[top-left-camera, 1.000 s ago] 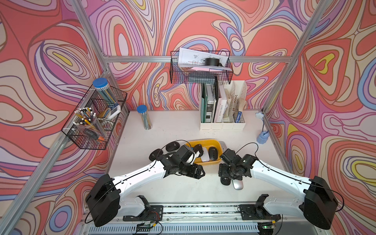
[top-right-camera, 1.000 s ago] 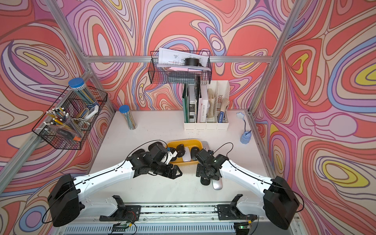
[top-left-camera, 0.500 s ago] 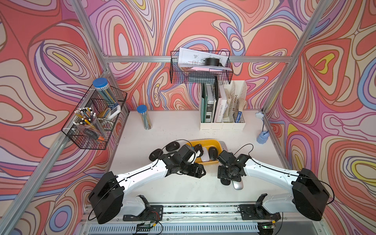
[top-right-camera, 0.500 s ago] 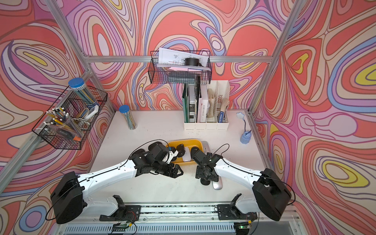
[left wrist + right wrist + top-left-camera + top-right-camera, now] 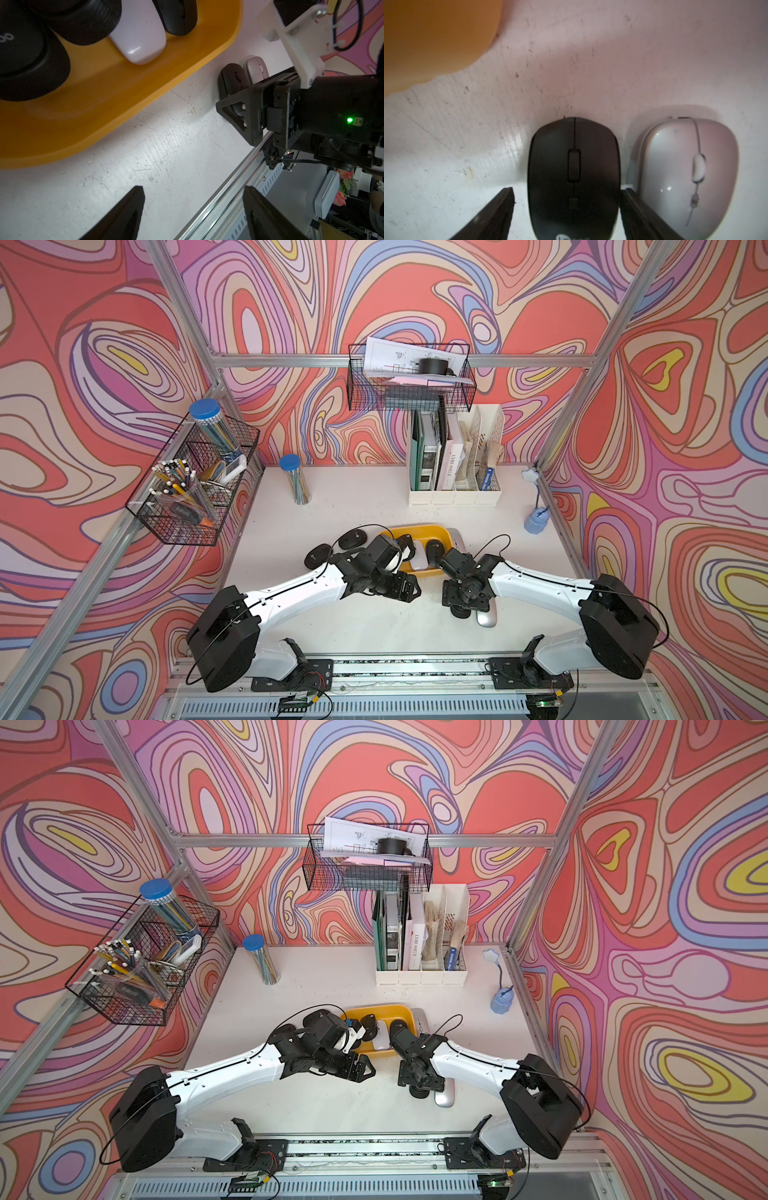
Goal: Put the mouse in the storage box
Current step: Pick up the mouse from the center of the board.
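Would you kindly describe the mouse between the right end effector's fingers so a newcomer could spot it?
On the white table, find the yellow storage box. Off its right corner, towards the robot, two mice lie side by side under the right end effector. It is the black mouse, beside a silver mouse.

Left arm (image 5: 291, 592) & right arm (image 5: 540, 585): white shells, black joints; thin black cables (image 5: 340, 49) are looped alongside; green LED (image 5: 350, 120) is lit.

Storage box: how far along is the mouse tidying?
Done: a white mouse and black ones lie in the storage box. In hand: the right gripper straddles a black mouse, jaws open. Remaining: the silver mouse and two more black mice beside the box.
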`<state>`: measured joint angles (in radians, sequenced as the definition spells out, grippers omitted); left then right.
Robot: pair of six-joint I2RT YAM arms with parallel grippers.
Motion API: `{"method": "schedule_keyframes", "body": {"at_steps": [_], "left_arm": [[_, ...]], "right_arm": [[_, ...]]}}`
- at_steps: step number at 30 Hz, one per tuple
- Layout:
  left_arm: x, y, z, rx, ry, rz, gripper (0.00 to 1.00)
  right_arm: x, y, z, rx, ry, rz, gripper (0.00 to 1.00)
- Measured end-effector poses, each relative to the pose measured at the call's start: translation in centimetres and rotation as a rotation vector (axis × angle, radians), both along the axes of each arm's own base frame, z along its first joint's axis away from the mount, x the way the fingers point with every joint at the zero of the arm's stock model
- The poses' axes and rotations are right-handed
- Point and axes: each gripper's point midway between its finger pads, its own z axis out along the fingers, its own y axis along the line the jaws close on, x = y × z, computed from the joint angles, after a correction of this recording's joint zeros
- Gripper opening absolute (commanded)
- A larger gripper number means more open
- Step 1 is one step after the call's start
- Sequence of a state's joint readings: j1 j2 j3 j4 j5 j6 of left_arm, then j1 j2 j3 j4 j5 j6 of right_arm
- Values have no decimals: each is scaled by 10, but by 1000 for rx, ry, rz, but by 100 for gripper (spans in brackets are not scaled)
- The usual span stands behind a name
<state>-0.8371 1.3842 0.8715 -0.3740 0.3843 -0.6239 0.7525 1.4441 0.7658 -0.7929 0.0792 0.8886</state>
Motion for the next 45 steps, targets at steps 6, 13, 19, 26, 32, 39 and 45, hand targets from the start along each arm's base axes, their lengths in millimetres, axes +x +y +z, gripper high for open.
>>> {"method": "schedule_keyframes", "body": {"at_steps": [6, 13, 19, 26, 32, 39, 45], "left_arm": [[2, -1, -6, 14, 11, 2, 80], [-1, -9, -7, -7, 45, -16, 77], [-3, -15, -4, -44, 62, -24, 77], [-1, -10, -7, -13, 57, -4, 78], [16, 0, 6, -2, 22, 52, 77], [55, 33, 17, -29, 18, 213, 77], [77, 47, 28, -53, 23, 302, 77]], "right_arm": [[1, 1, -9, -31, 29, 13, 67], [3, 2, -8, -30, 23, 25, 51], [5, 4, -1, -8, -6, 33, 48], [6, 10, 23, 18, -70, 62, 47], [24, 22, 64, 27, -159, 94, 47], [70, 55, 101, 29, -279, 166, 48], [100, 83, 94, -2, -288, 246, 49]]}}
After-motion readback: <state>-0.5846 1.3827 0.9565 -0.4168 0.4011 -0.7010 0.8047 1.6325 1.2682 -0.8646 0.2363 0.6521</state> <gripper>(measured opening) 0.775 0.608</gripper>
